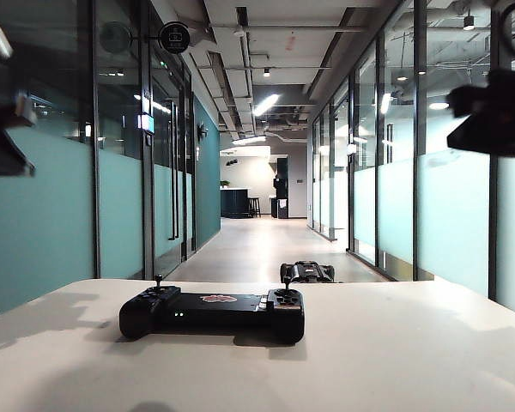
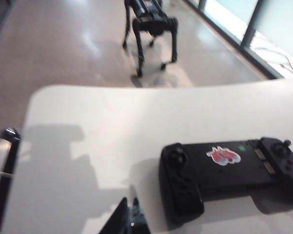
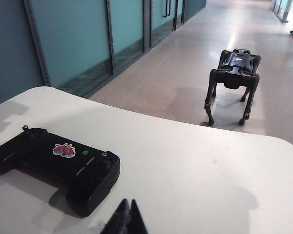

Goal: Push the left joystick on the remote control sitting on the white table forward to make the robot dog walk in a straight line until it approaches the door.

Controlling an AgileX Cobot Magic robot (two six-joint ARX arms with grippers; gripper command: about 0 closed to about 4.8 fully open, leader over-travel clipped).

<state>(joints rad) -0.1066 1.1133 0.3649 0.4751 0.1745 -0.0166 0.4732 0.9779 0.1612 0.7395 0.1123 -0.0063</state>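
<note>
The black remote control [image 1: 210, 313] lies on the white table [image 1: 395, 360], its reddish logo facing up. Its left joystick [image 1: 158, 281] stands upright and untouched, as does the right stick [image 1: 286, 282]. The robot dog [image 1: 307, 272] stands on the corridor floor just beyond the table's far edge. My left gripper [image 2: 129, 201] is shut and empty, hovering over bare table beside the controller's left handle [image 2: 178, 170]. My right gripper [image 3: 127, 202] is also shut and empty, well away from the right handle [image 3: 95, 180]. In the exterior view both arms hang high at the edges.
A long corridor with frosted glass walls [image 1: 60, 215] on both sides runs away from the table to a bright open area [image 1: 281, 184]. The dog [image 3: 234, 73] has open floor around it. A dark bar [image 2: 5, 170] stands at the table's edge in the left wrist view.
</note>
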